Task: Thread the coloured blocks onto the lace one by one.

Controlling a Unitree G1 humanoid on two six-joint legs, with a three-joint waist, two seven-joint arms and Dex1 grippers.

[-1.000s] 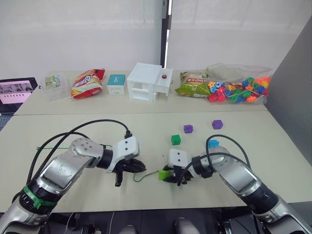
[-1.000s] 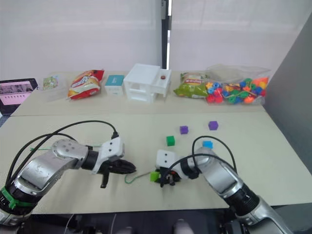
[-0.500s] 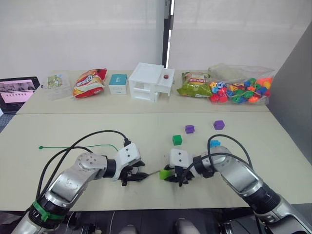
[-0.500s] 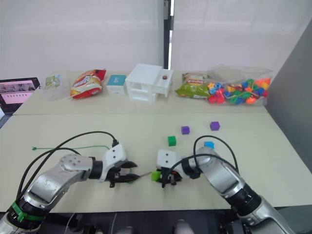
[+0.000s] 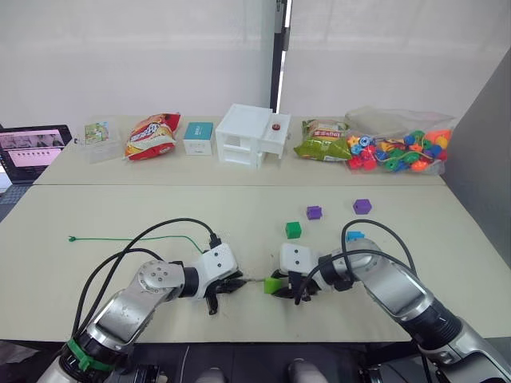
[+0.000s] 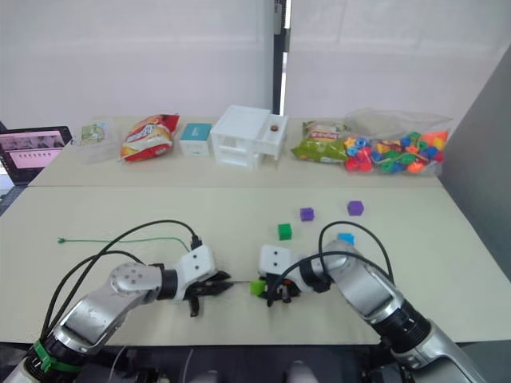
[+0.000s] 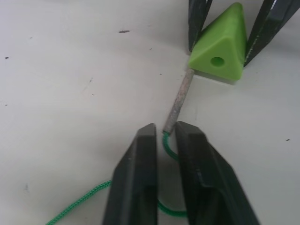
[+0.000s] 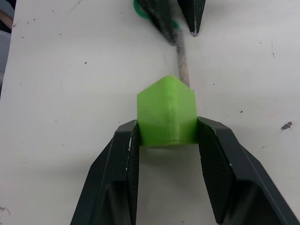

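The right gripper (image 8: pixel 166 136) is clamped on a lime green block (image 8: pixel 166 112), smooth plastic with rounded edges and a round hole through one face, held with one corner turned up near the front edge of the table (image 5: pixel 120 211). The left gripper (image 7: pixel 164 138) is closing on the lace (image 5: pixel 132 238) where the woven green cord meets its stiff, rough grey tip (image 7: pixel 178 101). That tip is a thin straight rod and its far end touches the lower side of the lime block, beside the hole and not in it. Behind the fingertips the cord curls in a small loop, then trails away across the matt, faintly speckled tabletop to a knotted end (image 5: pixel 71 238) near the table's left edge.

The other cubes lie loose on the right half of the table: a dark green block (image 5: pixel 293 230) just behind the right gripper, a blue block (image 5: pixel 352 235) partly behind a black cable, and two purple blocks (image 5: pixel 314 212) (image 5: pixel 362 206) further back.

Along the far edge stand a clear plastic bag (image 5: pixel 399 148) packed with bright mixed beads, a crinkled green snack packet (image 5: pixel 323 144), a white box-like toy house (image 5: pixel 249 136) with a small red knob on top, a little teal carton (image 5: pixel 198 137), a red and orange crisp bag (image 5: pixel 152 136), and a clear tub (image 5: pixel 97 140); what it holds cannot be made out.
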